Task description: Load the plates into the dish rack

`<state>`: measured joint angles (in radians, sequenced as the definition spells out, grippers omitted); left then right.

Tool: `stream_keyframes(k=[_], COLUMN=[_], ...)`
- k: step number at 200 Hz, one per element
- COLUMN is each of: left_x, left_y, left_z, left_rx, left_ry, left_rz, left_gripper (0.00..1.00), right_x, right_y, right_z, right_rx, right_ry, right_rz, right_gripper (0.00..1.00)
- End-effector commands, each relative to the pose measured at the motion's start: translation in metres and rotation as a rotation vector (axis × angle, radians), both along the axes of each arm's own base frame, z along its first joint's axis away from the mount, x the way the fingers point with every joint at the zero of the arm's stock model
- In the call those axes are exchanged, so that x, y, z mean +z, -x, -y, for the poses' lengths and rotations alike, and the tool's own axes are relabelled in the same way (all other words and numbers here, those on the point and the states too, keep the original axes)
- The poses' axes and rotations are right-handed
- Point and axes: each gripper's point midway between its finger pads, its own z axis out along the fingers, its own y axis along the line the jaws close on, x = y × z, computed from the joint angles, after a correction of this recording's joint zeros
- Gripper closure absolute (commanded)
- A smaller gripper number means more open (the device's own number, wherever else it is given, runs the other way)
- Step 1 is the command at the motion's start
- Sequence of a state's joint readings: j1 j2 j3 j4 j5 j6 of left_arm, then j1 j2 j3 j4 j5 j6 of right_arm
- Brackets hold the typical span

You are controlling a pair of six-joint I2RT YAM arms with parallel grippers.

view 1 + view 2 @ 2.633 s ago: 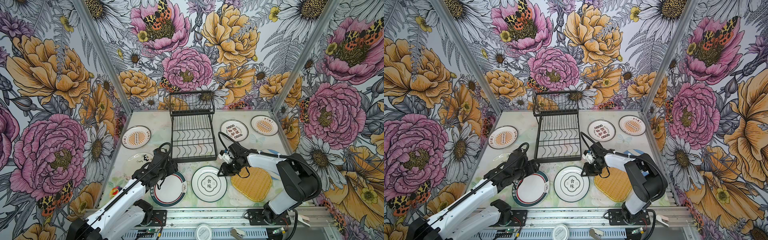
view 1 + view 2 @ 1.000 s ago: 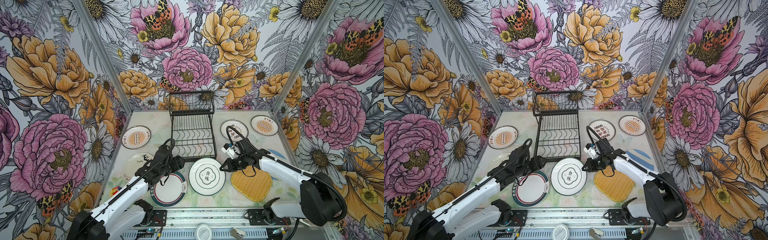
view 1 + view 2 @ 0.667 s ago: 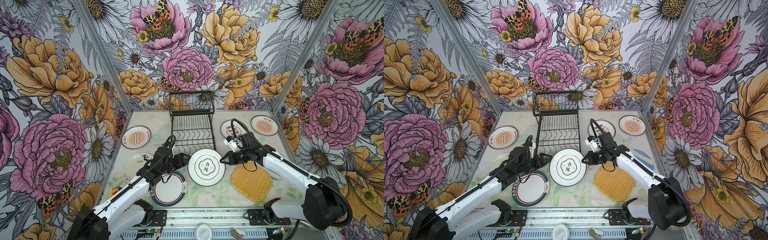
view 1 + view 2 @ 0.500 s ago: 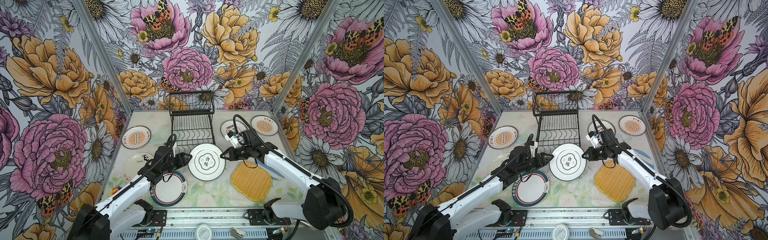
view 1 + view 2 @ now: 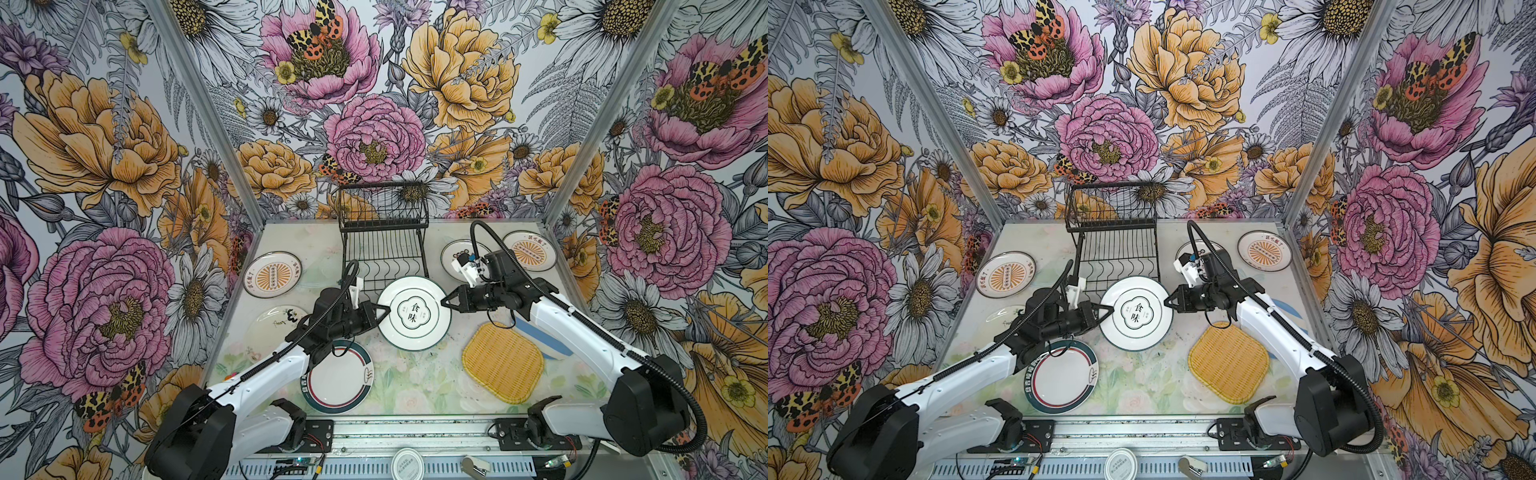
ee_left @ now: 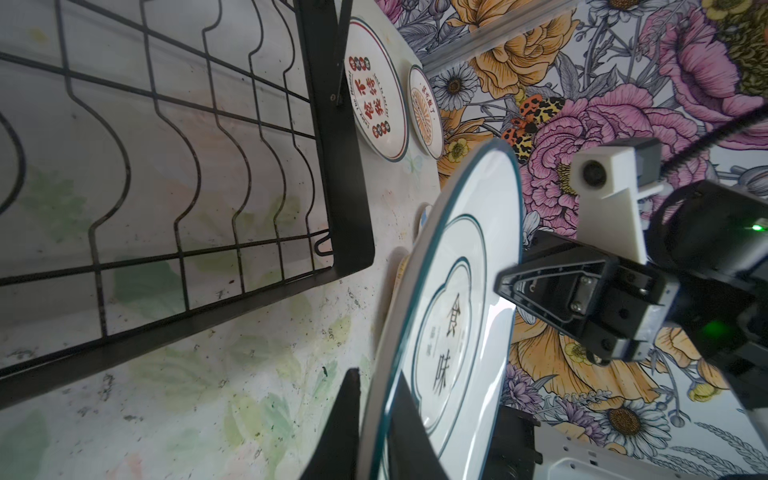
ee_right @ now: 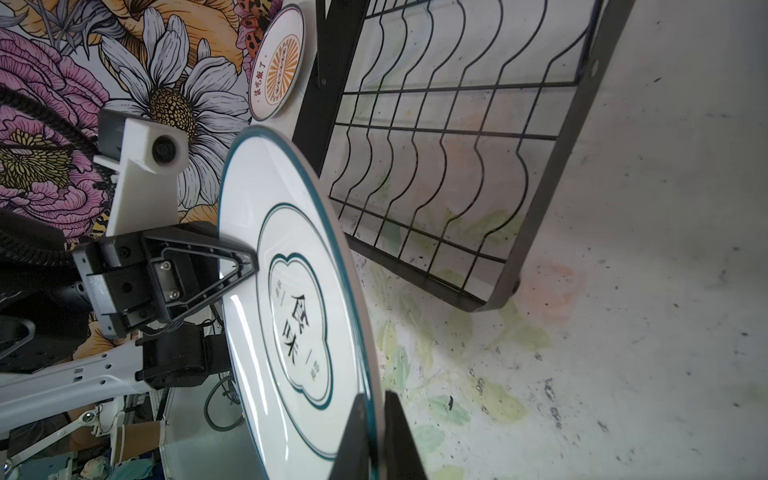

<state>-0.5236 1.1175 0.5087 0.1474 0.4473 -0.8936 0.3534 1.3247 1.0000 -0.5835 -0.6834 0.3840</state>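
The teal-rimmed plate (image 5: pixel 414 312) hangs tilted above the table (image 5: pixel 415 382), between both arms; the left gripper (image 5: pixel 385 311) is clamped on its rim at 9 o'clock, one finger on each face; the right gripper (image 5: pixel 444 300) pinches the rim at about 2 o'clock; the dish rack (image 5: pixel 382 227) stands at the plate's 12 o'clock, its lower grid just beyond the plate's far edge.

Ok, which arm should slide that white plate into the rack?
Probably the left, though it's close. Both grippers are shut on opposite edges of the plate, just in front of the rack. The left gripper lines up with the rack's middle; the right gripper sits past its side.
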Motion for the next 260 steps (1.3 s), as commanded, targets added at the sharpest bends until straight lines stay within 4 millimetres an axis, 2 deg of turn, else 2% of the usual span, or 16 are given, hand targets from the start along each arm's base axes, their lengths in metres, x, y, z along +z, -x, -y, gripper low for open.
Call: stream_keyframes(k=[1, 14, 40, 69, 87, 110, 130, 153, 162, 191, 209, 236, 260], left_x=[0.02, 0.025, 0.039, 0.058, 0.062, 0.066, 0.065, 0.063, 0.062, 0.059, 0.057, 0.053, 0.051], left_y=[-0.003, -0.003, -0.003, -0.005, -0.006, -0.006, -0.007, -0.009, -0.009, -0.012, -0.013, -0.017, -0.018], left_z=[0.01, 0.012, 0.017, 0.02, 0.021, 0.024, 0.025, 0.027, 0.027, 0.024, 0.018, 0.0, -0.019], left_rx=[-0.03, -0.046, -0.081, -0.107, -0.122, -0.139, -0.145, -0.149, -0.15, -0.136, -0.115, -0.054, 0.006], left_ry=[0.058, 0.078, 0.125, 0.178, 0.189, 0.192, 0.19, 0.187, 0.186, 0.162, 0.138, 0.066, 0.001], left_rz=[0.05, 0.068, 0.112, 0.162, 0.171, 0.177, 0.176, 0.169, 0.166, 0.159, 0.153, 0.146, 0.146], left_gripper=[0.98, 1.0, 1.0, 1.0, 1.0, 1.0, 1.0, 1.0, 1.0, 1.0, 0.88, 0.5, 0.34], right_x=[0.029, 0.033, 0.045, 0.057, 0.059, 0.062, 0.065, 0.067, 0.066, 0.063, 0.059, 0.053, 0.061], right_y=[-0.002, 0.001, 0.007, 0.01, 0.009, 0.009, 0.009, 0.01, 0.011, 0.007, -0.003, -0.03, -0.051], right_z=[-0.015, -0.019, -0.028, -0.033, -0.033, -0.034, -0.035, -0.034, -0.034, -0.033, -0.029, -0.012, 0.01], right_rx=[0.092, 0.129, 0.216, 0.272, 0.282, 0.291, 0.295, 0.297, 0.296, 0.273, 0.215, 0.046, -0.118], right_ry=[-0.088, -0.128, -0.209, -0.281, -0.303, -0.322, -0.33, -0.332, -0.33, -0.307, -0.256, -0.121, -0.003], right_rz=[0.082, 0.074, 0.073, 0.063, 0.052, 0.048, 0.053, 0.056, 0.057, 0.058, 0.069, 0.116, 0.206], right_gripper=[0.87, 0.76, 0.63, 0.59, 0.59, 0.62, 0.7, 0.86, 1.0, 1.0, 1.0, 1.0, 1.0])
